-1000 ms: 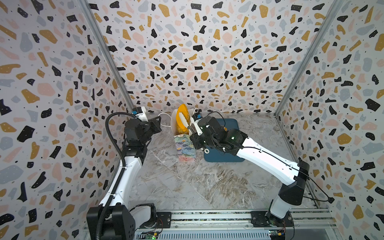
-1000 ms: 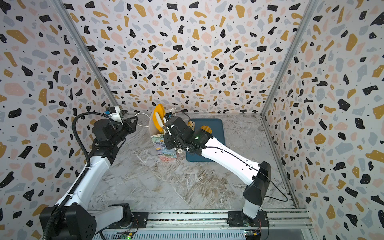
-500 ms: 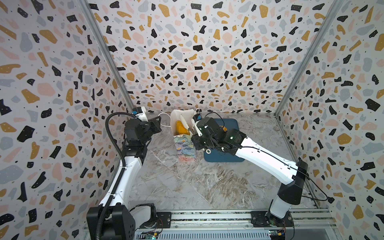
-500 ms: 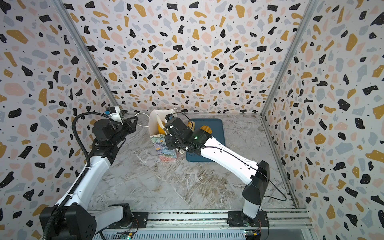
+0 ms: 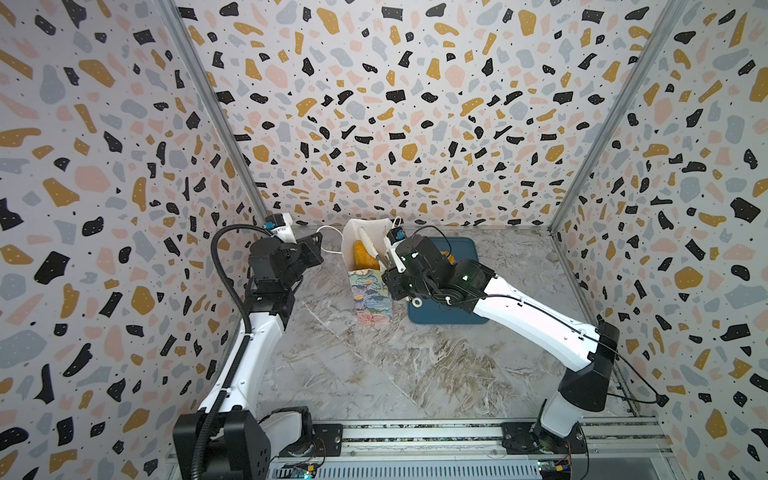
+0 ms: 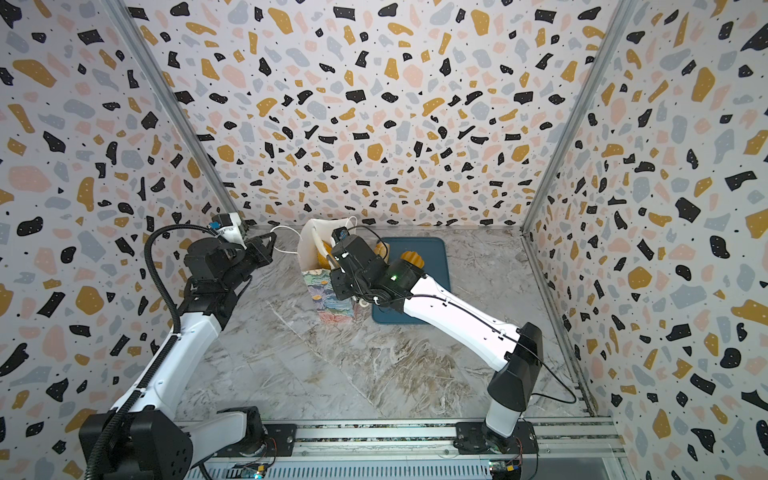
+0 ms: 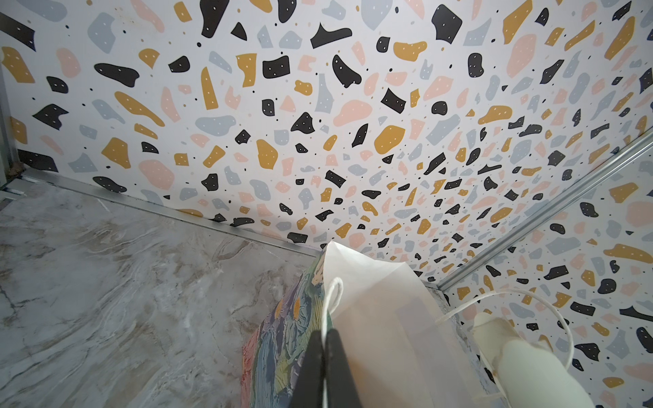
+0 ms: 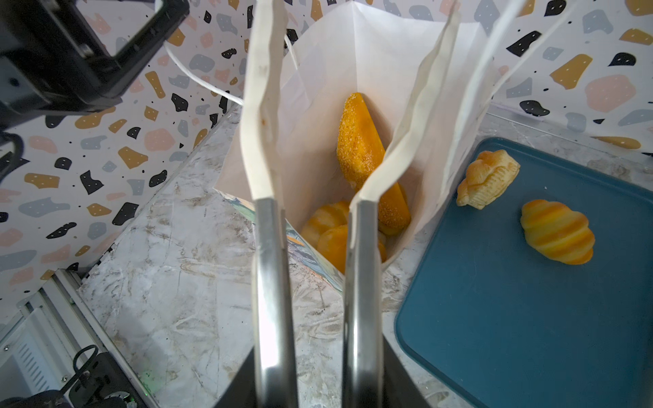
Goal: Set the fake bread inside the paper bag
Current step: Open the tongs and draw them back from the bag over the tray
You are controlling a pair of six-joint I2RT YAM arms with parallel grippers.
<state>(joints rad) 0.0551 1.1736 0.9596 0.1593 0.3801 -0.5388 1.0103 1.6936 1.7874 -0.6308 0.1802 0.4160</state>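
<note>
Seeded loaf point(image 8: 358, 148) now inside paper bag point(image 8: 353, 60), right pincer point(image 8: 358, 14) parted, left pincer point(image 7: 324, 335) pinching cord point(image 7: 334, 288)

Both arms stretch forward and inward, the left hand point(image 5: 318, 248) pinched tight on the cord handle of the paper bag point(image 5: 370, 296), the right hand point(image 5: 377, 249) angled downward, fingers slightly parted, holding nothing.

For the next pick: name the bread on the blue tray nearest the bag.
The pale plaited pastry, beside the paper bag; the ridged orange roll lies farther off.
</note>
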